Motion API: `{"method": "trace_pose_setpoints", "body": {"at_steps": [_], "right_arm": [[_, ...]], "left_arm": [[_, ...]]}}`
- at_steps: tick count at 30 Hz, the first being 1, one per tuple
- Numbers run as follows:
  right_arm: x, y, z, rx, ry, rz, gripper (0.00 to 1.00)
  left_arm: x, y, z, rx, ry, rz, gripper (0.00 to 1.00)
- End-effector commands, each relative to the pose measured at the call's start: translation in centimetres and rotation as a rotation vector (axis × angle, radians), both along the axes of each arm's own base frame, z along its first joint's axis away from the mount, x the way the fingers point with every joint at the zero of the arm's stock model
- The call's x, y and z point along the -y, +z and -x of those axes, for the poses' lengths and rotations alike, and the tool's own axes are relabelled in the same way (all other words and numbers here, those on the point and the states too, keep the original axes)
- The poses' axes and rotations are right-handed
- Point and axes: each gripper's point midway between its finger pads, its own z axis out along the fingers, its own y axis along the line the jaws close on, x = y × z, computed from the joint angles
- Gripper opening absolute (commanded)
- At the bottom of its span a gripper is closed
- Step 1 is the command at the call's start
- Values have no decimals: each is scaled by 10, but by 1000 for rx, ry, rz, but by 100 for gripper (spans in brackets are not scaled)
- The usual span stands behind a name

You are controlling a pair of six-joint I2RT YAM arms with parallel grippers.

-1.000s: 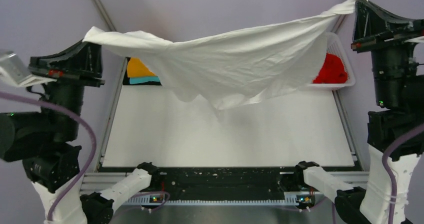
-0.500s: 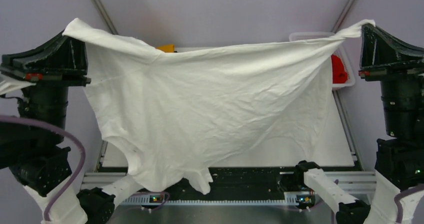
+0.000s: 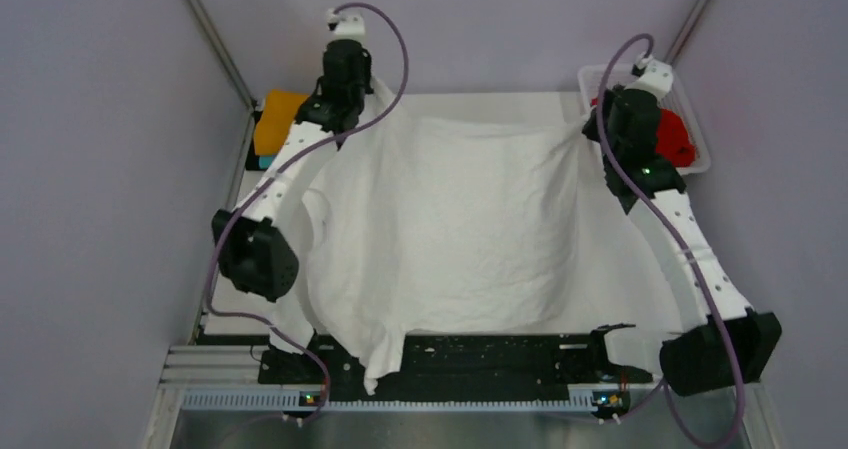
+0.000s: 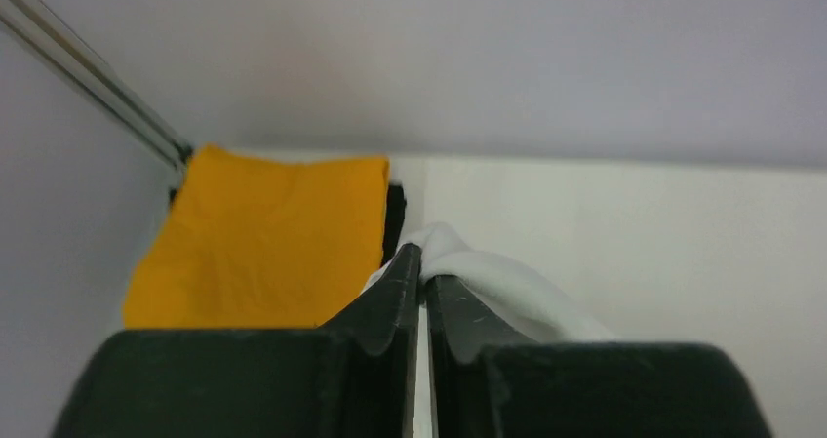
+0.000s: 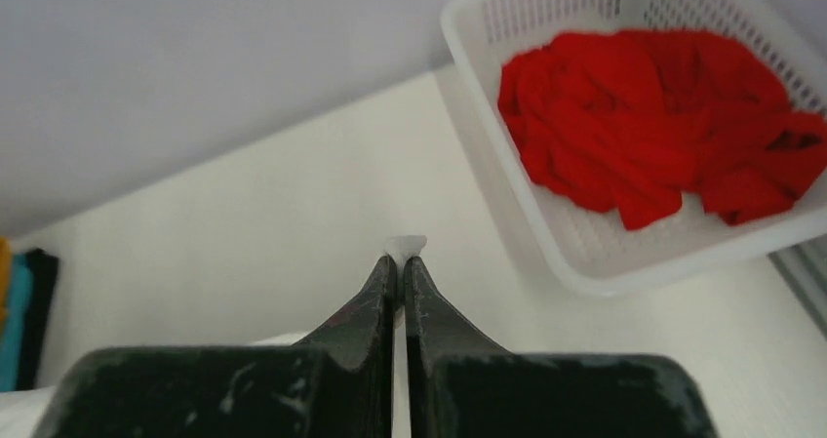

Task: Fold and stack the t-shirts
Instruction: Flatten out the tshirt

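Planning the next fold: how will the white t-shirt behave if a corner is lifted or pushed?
Likely floppy: the white t-shirt lies wrinkled and droops off the table. A lifted corner would probably drag the rest; a push would likely bunch it. Seems thin: the left gripper shuts nearly flat on it.

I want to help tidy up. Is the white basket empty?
No, a crumpled red t-shirt lies inside the white basket.

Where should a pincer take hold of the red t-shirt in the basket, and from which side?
Probably a raised fold near the middle of the red t-shirt, from straight above: it lies crumpled and the basket walls block its sides.
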Motion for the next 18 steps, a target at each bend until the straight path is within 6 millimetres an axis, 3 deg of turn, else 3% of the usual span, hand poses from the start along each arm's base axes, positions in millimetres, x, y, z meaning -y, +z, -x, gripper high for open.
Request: {"method": "trace_pose_setpoints", "body": {"at_steps": [1, 3, 5, 6, 7, 8, 9, 14, 18], "right_arm": [[10, -93, -52, -175, -105, -24, 1], [6, -139, -80, -248, -86, -21, 10], [2, -176, -105, -320, -77, -33, 37], [-2, -189, -115, -358, -61, -33, 52], [-4, -196, -123, -383, -53, -33, 60], [-7, -201, -129, -406, -43, -31, 64], [-8, -202, -132, -419, -37, -27, 72], [-12, -202, -123, -448, -3, -20, 96], [-20, -208, -99, -496, 61, -29, 99]], "left_arm": [[4, -115, -56, -209, 29, -27, 12], [12, -170, -81, -313, 16, -41, 13], [20, -207, -100, -393, 6, -32, 44], [23, -215, -107, -415, 3, -26, 57], [27, -222, -111, -434, -1, -19, 69], [30, -223, -114, -439, -11, -12, 90], [33, -222, -115, -435, -25, -3, 98], [30, -204, -101, -398, -31, 21, 99], [22, -200, -69, -460, 12, 81, 99]]}}
